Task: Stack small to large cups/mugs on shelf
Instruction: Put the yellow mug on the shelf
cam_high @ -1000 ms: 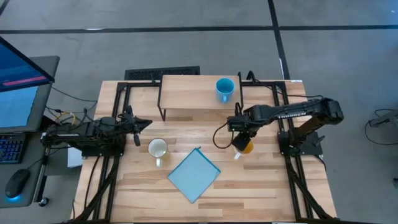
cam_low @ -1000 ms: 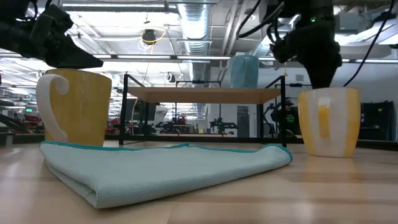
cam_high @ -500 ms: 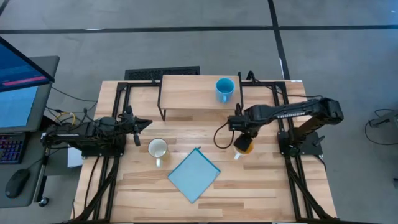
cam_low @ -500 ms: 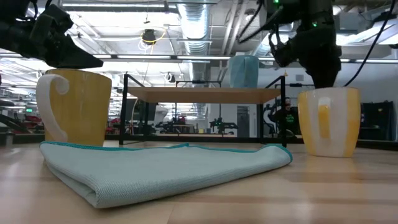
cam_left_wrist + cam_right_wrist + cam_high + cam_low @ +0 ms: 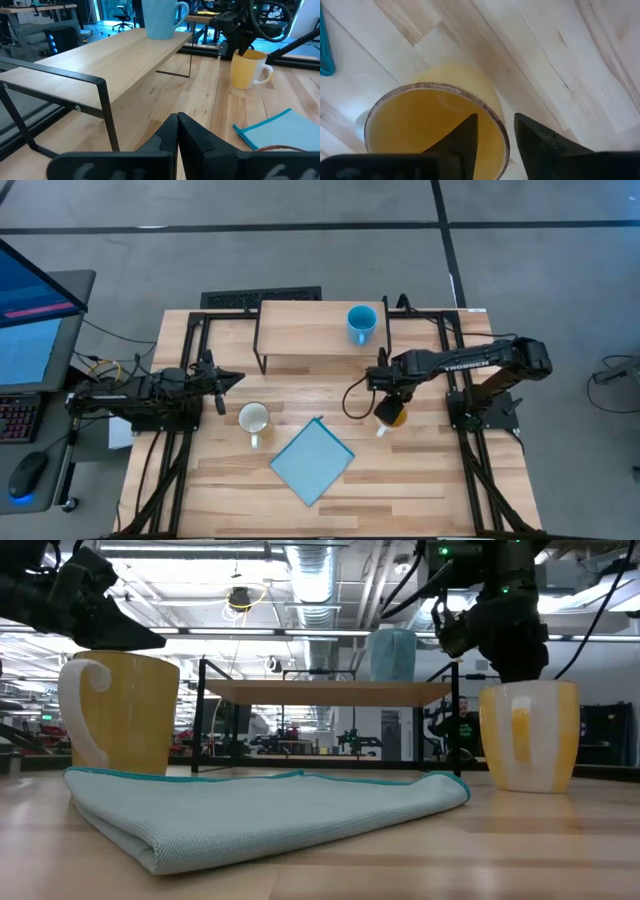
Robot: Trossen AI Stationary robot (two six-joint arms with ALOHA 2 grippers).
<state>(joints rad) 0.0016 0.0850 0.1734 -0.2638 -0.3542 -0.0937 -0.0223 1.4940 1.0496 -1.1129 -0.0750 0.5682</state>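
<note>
The name "TROSSEN" can be read here on the right arm.

The surface (image 5: 420, 480) is pale wood in long planks with darker grain streaks, framed by black metal rails. Toward its far edge, the shelf (image 5: 300, 330) has the same light wood top on thin black legs. On the shelf stands a light blue mug (image 5: 360, 323). The mug (image 5: 392, 414) near the right edge is orange-yellow outside and inside, with a thin brown rim and a white handle. The mug (image 5: 253, 419) near the left edge is pale yellow with a white inside and white handle. The square cloth (image 5: 312, 461) by the near edge is light blue with a darker teal hem. Both arms and their fingers (image 5: 465, 142) are black.
</note>
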